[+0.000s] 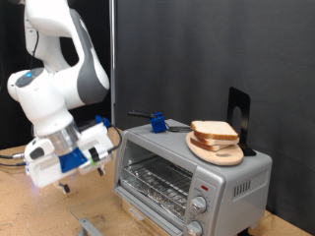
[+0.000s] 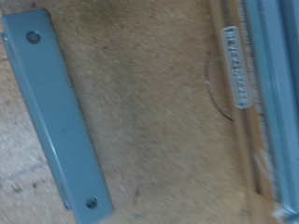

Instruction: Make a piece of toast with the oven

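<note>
The oven (image 1: 187,177) stands at the exterior view's right, silver-grey, with its wire rack showing through the open front and two round knobs at its right end. On its roof lies a round wooden plate (image 1: 228,157) bearing the piece of toast (image 1: 214,129), stacked on a second slice. My gripper (image 1: 65,183) hangs low over the wooden table to the left of the oven, well apart from the bread. Nothing shows between its fingers. In the wrist view the fingers do not show.
A blue block with a black handle (image 1: 155,122) lies on the oven roof, and a black stand (image 1: 239,116) rises behind the plate. A grey-blue flat bar (image 2: 56,121) with two screw holes below my hand is the handle of the open oven door. A labelled edge (image 2: 238,65) runs beside it.
</note>
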### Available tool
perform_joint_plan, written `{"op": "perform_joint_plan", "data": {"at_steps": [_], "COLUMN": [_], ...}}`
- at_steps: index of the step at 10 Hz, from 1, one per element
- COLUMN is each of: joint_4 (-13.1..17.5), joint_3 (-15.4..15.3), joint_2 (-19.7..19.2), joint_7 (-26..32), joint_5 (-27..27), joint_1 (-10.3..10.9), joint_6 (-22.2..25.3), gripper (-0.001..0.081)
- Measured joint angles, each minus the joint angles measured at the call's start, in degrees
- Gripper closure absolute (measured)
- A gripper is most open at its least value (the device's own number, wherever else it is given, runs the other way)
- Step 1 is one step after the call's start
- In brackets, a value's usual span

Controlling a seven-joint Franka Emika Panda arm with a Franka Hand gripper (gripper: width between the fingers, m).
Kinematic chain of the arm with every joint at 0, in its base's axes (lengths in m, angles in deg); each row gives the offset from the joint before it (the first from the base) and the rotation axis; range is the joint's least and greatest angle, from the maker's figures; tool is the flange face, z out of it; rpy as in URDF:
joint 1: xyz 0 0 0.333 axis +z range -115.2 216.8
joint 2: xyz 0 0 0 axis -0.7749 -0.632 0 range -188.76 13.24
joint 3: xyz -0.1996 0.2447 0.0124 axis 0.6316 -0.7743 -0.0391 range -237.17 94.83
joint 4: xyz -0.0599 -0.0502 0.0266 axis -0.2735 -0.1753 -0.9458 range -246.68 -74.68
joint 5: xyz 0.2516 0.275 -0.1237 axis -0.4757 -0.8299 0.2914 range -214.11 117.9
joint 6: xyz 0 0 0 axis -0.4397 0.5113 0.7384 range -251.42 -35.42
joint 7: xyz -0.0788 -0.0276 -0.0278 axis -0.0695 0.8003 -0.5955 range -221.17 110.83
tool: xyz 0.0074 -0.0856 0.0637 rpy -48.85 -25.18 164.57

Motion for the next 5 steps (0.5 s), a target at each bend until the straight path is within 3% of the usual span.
{"op": "perform_joint_plan", "data": {"at_steps": [3,5], "joint_4": [0.01,0.02], "joint_3": [2.35,2.62], "joint_2": [6.79,11.04], "joint_7": [4.62,1.14], "joint_5": [-2.88,-2.52], "joint_1": [-0.35,-1.15], "joint_6": [5.08,6.22], "gripper": [-0.0002,-0.0002]}}
